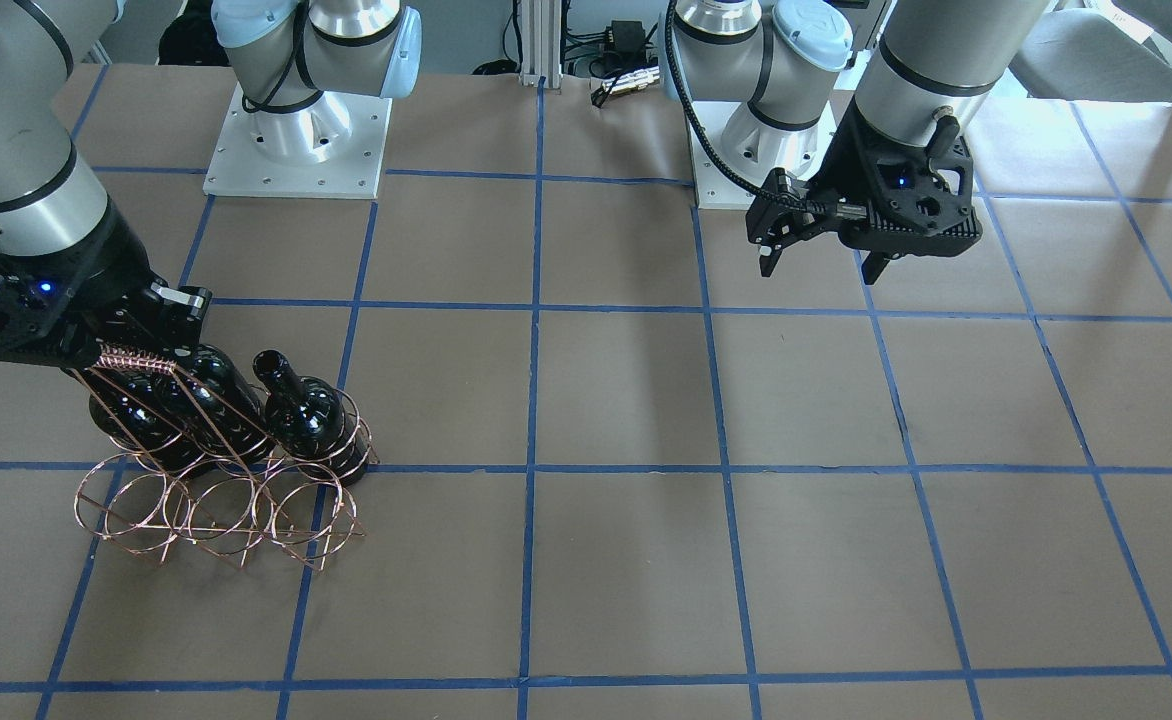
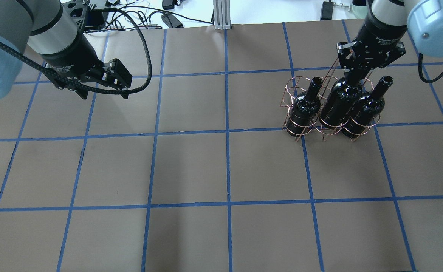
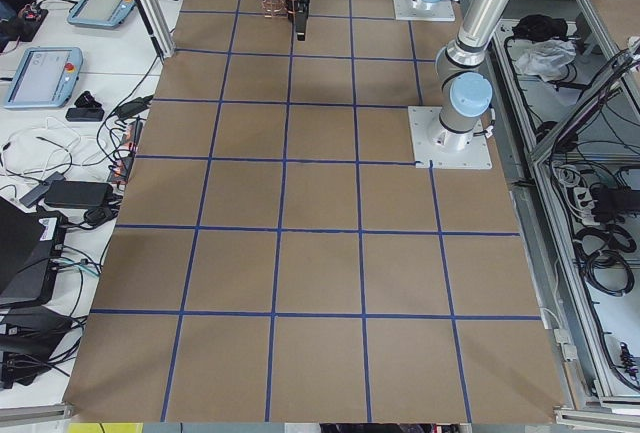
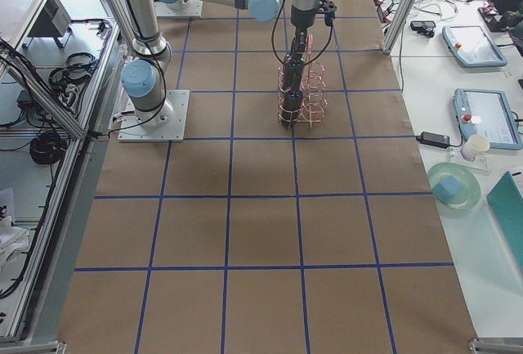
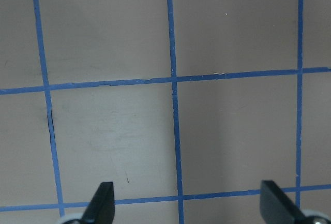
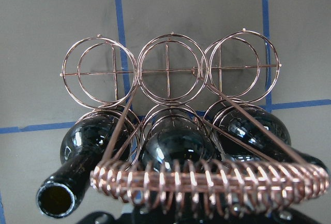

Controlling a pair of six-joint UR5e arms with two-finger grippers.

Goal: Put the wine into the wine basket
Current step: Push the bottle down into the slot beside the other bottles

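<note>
Three bottles stand in the basket (image 6: pixel 137 72), all in the hoop row nearer the robot. The far row of three hoops holds nothing.

Wine (image 2: pixel 338 102): middle hoop of the filled row, upper right of the overhead frame and lower left of the front-facing frame. It stands near upright. Its base looks level with the two neighbour bottles (image 2: pixel 306 107) (image 2: pixel 366 107), so I judge it seated or very nearly so.

Right jaws: clenched on the wine's neck from above. The neck top is hidden between them, and the coiled handle (image 6: pixel 207 180) runs just beside them.

Progress: insertion looks done. Left to do, by my reading, is to let go of the neck and lift clear without snagging the handle. I cannot confirm from these views that the base touches the surface (image 2: pixel 191 166).

Look of the wine:
- Near-black glass, glossy, with bright highlights on the shoulder.
- No label seen.
- Rounded shoulder narrowing to a slim neck.
- Both neighbours look the same, with open lipped mouths and no stopper visible.
- Smooth glass suggests a slippery grip, though that is a judgement only.

Basket: thin copper-coloured wire, with diagonal struts rising to the handle.

Left jaws: spread wide and holding nothing, over bare surface at upper left of the overhead frame, well apart from the basket.
</note>
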